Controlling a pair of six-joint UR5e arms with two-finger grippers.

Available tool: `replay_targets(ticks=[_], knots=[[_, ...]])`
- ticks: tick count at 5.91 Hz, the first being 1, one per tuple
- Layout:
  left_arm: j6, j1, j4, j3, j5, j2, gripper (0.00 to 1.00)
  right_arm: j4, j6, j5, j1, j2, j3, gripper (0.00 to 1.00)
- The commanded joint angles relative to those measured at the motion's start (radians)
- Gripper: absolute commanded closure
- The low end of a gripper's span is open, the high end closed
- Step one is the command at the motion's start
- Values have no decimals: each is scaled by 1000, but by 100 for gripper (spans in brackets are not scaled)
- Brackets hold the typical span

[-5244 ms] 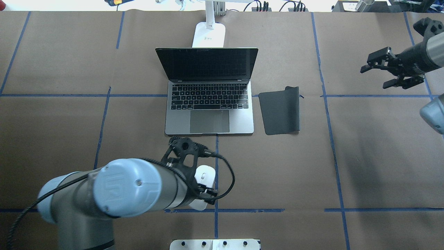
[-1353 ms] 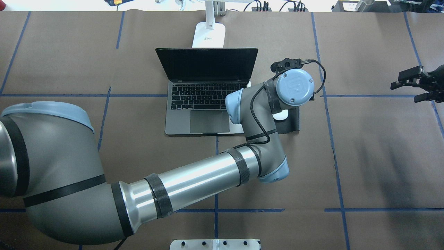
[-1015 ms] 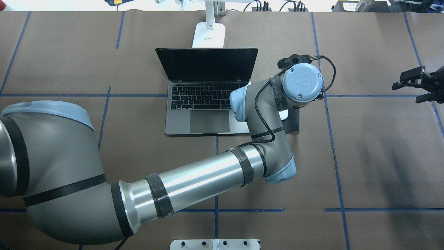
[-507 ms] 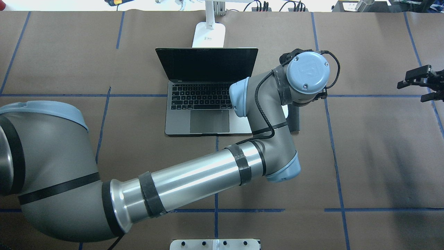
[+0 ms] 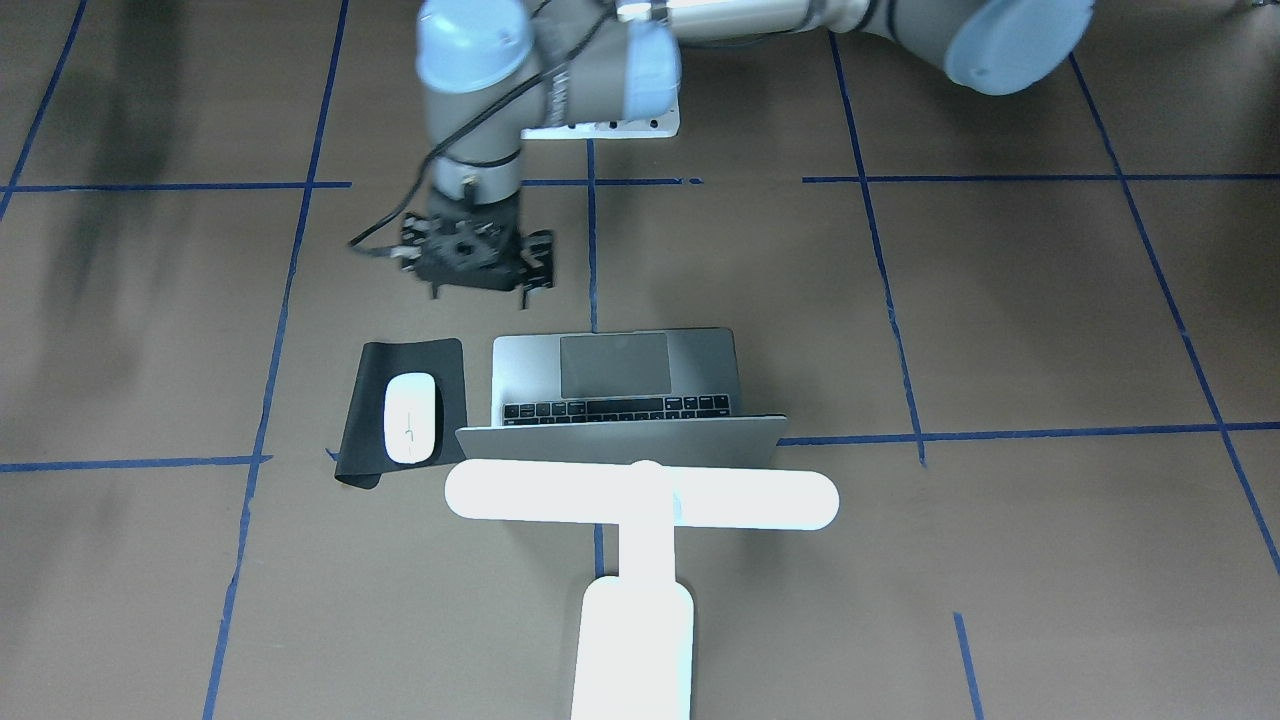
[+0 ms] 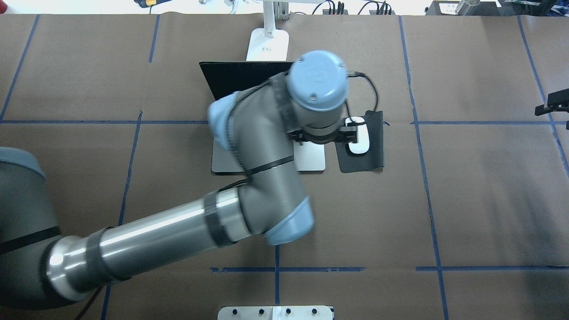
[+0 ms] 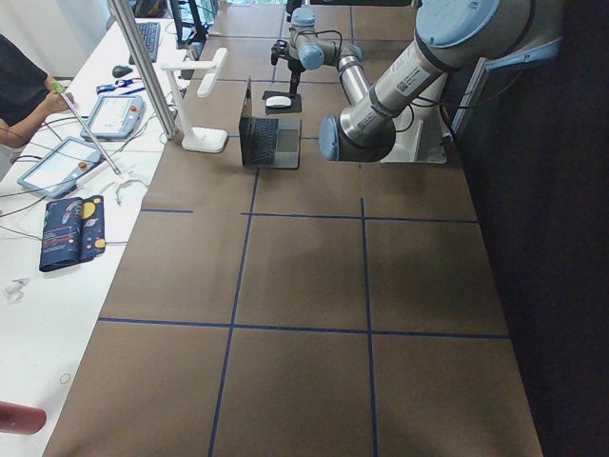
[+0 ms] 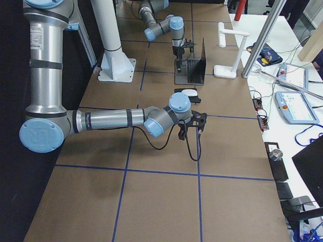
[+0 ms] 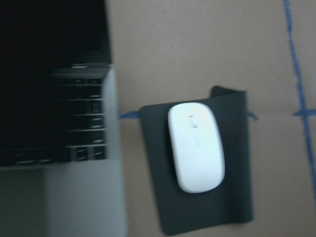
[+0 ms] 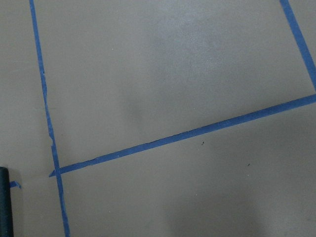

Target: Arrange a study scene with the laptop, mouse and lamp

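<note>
Overhead exterior view, from its left side across: the left arm reaches over the laptop (image 6: 224,162), which stands open at the middle of the surface (image 6: 466,200). The lamp (image 6: 268,44) stands just behind the lid. The arm's wrist covers much of the keyboard and screen from this angle, so a low sideways pull-back could clip the upright lid. That would fold the lid or shove the laptop back into the lamp's base, and a lamp with such a long head on a narrow stem would probably tip.

The left gripper (image 5: 481,290) hangs above the surface by the right side of the laptop. Its jaws look spread and it carries nothing. A loose cable loops from its wrist near the mouse (image 6: 359,138) and could snag it and drag it.

The mouse lies free on the black mat (image 6: 362,162), just right of the laptop and toward the mat's far end. One far corner of the mat curls up, so a nudge there might slide the mouse off.

At the far right edge, the right gripper (image 6: 544,104) is spread and empty, well apart from everything and little threat.
</note>
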Motion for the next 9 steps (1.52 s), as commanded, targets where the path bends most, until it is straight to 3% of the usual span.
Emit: replay_targets(ticks=[1,5,6,7,9], knots=[[100,-39,88,-219,-51,181,1,-1,-47,23,26,-29,7,0],[340,-145,157,-576,-129,528,1,-1,-290,25,58,-122,-5,0],[455,-232,200,-647,-212,625,1,-72,-408,25,90,-127,-5,0],[624,-359,204,-666,-305,729,1,-216,-613,27,148,-120,4,0],[934,-573,208,-645,-436,886,1,-497,-931,25,234,-63,7,0]])
